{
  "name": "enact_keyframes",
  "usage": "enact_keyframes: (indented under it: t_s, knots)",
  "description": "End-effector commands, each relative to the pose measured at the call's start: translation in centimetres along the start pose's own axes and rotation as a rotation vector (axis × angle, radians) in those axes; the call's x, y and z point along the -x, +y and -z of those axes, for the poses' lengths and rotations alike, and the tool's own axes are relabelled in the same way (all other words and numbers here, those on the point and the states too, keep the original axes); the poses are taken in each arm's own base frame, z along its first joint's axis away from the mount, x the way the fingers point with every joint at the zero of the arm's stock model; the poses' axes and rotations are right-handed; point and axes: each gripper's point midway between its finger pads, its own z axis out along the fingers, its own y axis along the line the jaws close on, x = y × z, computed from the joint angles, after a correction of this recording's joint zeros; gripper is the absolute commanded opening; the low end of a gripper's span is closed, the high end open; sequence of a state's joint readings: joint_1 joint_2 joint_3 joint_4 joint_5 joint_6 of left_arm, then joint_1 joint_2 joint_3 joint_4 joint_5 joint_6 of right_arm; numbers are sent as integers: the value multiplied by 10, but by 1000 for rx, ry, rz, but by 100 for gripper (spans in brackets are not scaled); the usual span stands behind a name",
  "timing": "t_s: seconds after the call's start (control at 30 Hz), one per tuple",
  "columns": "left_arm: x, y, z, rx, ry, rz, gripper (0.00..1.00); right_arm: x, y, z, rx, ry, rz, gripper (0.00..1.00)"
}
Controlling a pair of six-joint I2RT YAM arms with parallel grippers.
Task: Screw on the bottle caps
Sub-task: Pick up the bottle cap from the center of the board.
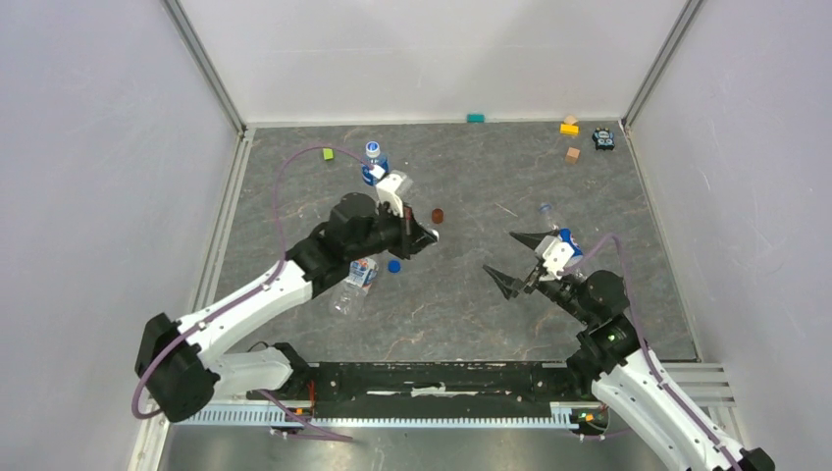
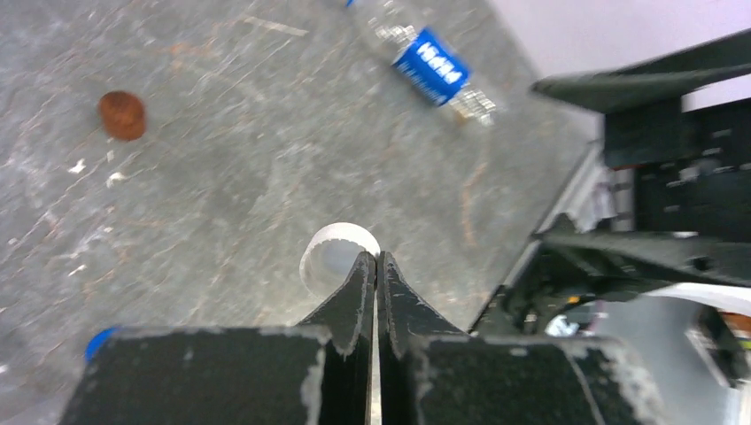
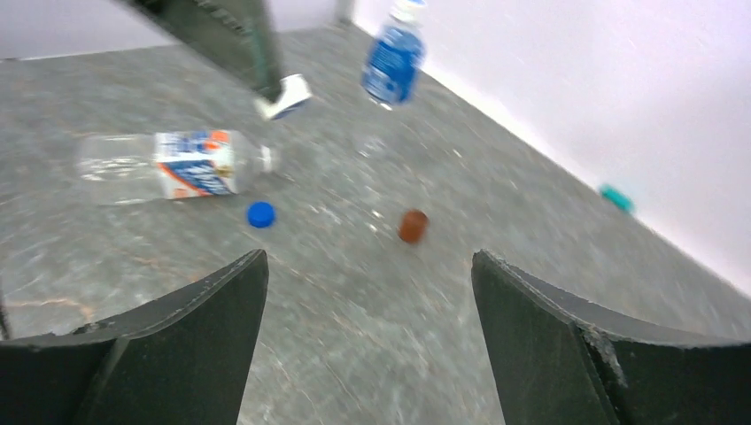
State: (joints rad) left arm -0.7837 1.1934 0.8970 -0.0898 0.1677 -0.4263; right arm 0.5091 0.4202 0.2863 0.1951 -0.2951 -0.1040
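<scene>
My left gripper [image 1: 432, 235] is shut, pinching the wall of a whitish cap [image 2: 329, 257], which also shows in the right wrist view [image 3: 285, 96] held above the table. One bottle [image 1: 374, 162] stands upright beyond the left arm. A second bottle [image 1: 354, 283] lies on its side under the left arm, uncapped [image 3: 177, 164]. A solid blue cap [image 1: 393, 265] lies beside it on the table [image 3: 260, 213]. A third bottle [image 2: 434, 66] lies by my right wrist, partly hidden in the top view [image 1: 564, 235]. My right gripper [image 1: 502, 255] is open and empty [image 3: 367, 266].
A dark red-brown short cylinder lies on the table right of the left gripper. Small coloured blocks sit along the far wall: green [image 1: 328, 153], teal [image 1: 475, 118], yellow [image 1: 569, 128], tan [image 1: 572, 154], and a dark toy [image 1: 603, 138].
</scene>
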Motion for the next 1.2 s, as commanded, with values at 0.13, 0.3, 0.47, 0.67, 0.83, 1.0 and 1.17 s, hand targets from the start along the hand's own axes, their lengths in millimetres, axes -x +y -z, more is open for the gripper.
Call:
enact_keyframes:
  t_s: [0.13, 0.3, 0.47, 0.67, 0.83, 1.0, 1.17]
  knots:
    - [55, -81, 55, -485, -184, 198, 2, 79, 60, 2, 385, -390, 214, 87]
    - [69, -104, 71, -632, -221, 285, 2, 112, 69, 2, 461, -503, 264, 81]
    - [78, -113, 79, -689, -239, 312, 2, 134, 69, -2, 489, -560, 281, 75]
    - [83, -119, 84, -744, -248, 362, 2, 150, 69, -5, 504, -614, 280, 67]
    - [82, -125, 82, -785, -232, 394, 2, 157, 67, -9, 500, -636, 291, 63]
    - [81, -129, 82, -803, -231, 401, 2, 162, 62, -15, 475, -643, 301, 61]
    - [81, -134, 83, -815, -222, 399, 2, 162, 63, -19, 499, -637, 301, 60]
